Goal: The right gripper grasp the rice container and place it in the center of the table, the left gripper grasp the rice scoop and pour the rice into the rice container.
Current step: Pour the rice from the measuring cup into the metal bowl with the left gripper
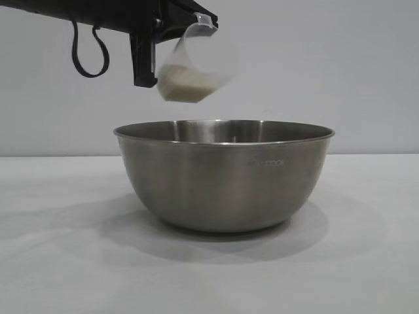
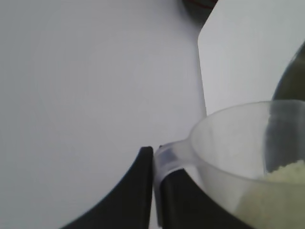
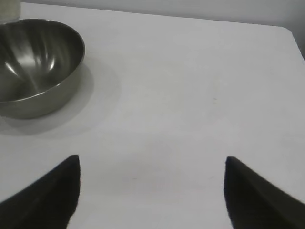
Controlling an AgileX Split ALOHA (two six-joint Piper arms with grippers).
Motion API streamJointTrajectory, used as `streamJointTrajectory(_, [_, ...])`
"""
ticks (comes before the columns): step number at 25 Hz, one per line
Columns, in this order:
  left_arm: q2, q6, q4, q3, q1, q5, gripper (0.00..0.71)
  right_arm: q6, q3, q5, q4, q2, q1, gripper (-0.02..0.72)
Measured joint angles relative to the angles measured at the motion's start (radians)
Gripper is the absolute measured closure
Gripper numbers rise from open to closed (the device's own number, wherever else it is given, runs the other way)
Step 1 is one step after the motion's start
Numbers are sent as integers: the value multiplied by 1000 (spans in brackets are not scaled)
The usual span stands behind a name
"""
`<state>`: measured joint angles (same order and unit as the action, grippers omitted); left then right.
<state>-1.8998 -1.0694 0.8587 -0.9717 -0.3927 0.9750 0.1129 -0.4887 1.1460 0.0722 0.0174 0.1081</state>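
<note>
Rice scoop (image 1: 194,69) tilted above the rice container (image 1: 224,176), pour about to begin.
Left gripper (image 2: 153,186) jaws pinch its handle shut; right gripper (image 3: 151,191) idles open over bare tabletop (image 3: 190,86). Rice (image 1: 186,84) sits over the bowl's opening, so grains should fall inside.

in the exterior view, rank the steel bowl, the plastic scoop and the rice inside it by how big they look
1. rice container, by far the largest.
2. rice scoop, tilted above the bowl, held by the left gripper.
3. rice, a pale layer filling only the scoop's lower part.
</note>
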Motion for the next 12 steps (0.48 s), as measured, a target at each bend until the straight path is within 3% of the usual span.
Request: streamJointTrajectory(12, [-2,-424,-6,0,-33,-2,710,0,0,0,0,0,0,133])
